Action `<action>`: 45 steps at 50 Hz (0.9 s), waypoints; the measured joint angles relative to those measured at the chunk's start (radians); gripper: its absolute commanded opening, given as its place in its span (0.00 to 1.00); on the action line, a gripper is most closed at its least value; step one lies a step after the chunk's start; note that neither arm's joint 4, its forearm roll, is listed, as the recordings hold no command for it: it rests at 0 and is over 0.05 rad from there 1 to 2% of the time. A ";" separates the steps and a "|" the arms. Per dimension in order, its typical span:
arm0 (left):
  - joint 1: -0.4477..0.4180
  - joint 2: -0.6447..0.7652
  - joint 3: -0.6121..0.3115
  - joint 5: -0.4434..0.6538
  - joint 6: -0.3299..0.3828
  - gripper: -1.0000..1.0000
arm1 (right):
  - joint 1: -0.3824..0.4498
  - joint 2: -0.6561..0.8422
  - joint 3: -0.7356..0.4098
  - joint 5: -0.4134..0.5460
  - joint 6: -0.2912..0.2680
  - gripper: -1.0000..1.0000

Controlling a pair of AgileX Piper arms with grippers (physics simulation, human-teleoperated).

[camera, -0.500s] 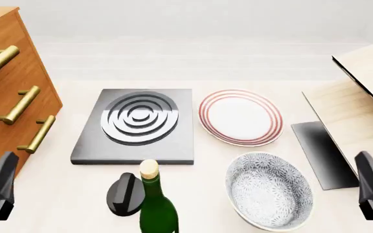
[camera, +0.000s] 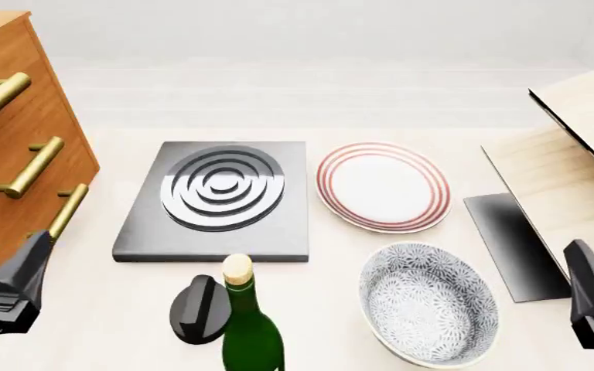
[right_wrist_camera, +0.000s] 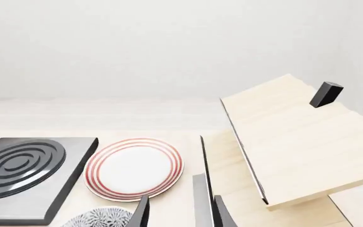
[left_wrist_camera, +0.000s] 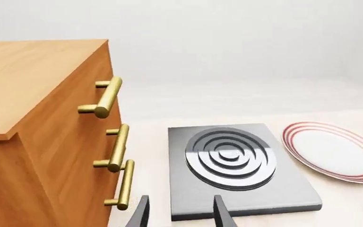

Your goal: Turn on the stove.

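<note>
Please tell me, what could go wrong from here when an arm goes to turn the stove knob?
1. The green bottle stands right beside the knob; an end effector coming from the right side could probably knock it over.
2. The left end effector is close to the wooden drawer cabinet and may catch on its brass handles.

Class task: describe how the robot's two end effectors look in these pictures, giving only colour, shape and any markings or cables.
Both the left end effector and the right end effector are dark grey to black, with angular, blocky bodies. Each ends in two flat, tapering fingers, seen as slim dark blades in the wrist views. No cables, labels or markings show; the arms themselves are out of frame.
</note>
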 measured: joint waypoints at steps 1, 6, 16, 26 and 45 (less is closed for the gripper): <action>-0.007 0.021 -0.008 -0.003 0.000 1.00 | 0.000 0.000 0.000 0.000 0.000 1.00; -0.035 0.111 -0.052 -0.003 -0.004 1.00 | 0.000 0.000 0.000 0.000 0.000 1.00; -0.073 0.244 -0.179 0.060 -0.030 1.00 | 0.000 0.000 -0.001 0.002 0.000 1.00; -0.133 0.346 -0.317 0.177 -0.058 1.00 | 0.000 0.000 -0.002 0.002 0.000 1.00; -0.226 0.422 -0.504 0.418 -0.116 1.00 | 0.000 -0.001 -0.003 0.003 0.000 1.00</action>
